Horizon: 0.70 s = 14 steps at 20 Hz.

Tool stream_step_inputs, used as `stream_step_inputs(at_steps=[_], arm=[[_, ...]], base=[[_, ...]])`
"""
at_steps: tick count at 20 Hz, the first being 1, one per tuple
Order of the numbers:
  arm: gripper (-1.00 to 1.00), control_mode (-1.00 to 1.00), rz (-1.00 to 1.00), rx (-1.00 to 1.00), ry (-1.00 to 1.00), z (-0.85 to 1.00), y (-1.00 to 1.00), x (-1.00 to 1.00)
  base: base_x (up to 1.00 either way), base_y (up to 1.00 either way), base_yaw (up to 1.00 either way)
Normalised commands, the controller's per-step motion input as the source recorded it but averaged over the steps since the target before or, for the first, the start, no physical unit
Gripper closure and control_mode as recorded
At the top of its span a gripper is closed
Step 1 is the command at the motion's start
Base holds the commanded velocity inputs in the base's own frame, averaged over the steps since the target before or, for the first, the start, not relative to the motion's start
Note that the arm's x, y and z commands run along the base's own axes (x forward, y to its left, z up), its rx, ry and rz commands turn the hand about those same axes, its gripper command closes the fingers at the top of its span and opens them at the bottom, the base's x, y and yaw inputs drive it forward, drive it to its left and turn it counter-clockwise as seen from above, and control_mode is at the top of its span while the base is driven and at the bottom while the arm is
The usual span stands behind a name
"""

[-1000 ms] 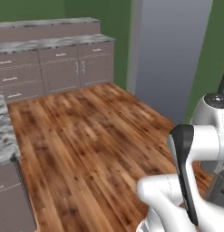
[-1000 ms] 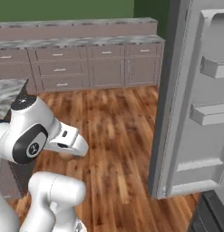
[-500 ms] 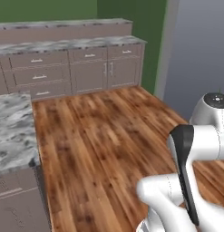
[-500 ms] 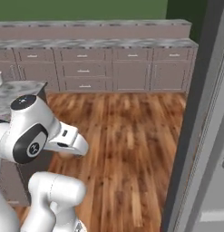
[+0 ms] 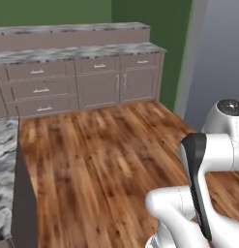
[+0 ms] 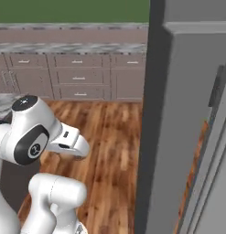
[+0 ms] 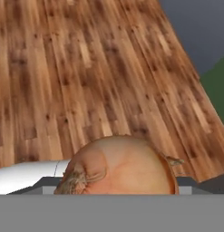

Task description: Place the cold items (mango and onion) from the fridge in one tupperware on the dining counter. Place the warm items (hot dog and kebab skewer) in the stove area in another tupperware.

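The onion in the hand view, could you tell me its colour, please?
Orange-tan onion, papery brownish patch; clearest in the hand view.

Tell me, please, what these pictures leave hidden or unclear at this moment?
- Hand view: the onion covers the fingertips, so the contact cannot be seen; its lower part is cut off.
- Right base view: the grey fridge door blocks everything behind it.
- Left base view: the marble counter is cut by the left edge.

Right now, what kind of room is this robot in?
Most likely a home kitchen: grey cabinets with drawers under a marbled stone countertop, a wood plank floor, and what looks like a tall grey fridge door standing open.
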Motion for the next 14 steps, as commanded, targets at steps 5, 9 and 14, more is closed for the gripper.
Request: stream_step_inputs(at_steps=[5,9,14], arm=[[1.00,1.00,0.00,0.00,0.00,0.00,0.00,0.00],[1.00,1.00,0.00,0.00,0.00,0.00,0.00,0.00],[1.00,1.00,0.00,0.00,0.00,0.00,0.00,0.00]], base=[[1.00,-0.16,0.29],[1.00,0.00,0.38],[1.00,0.00,0.41]])
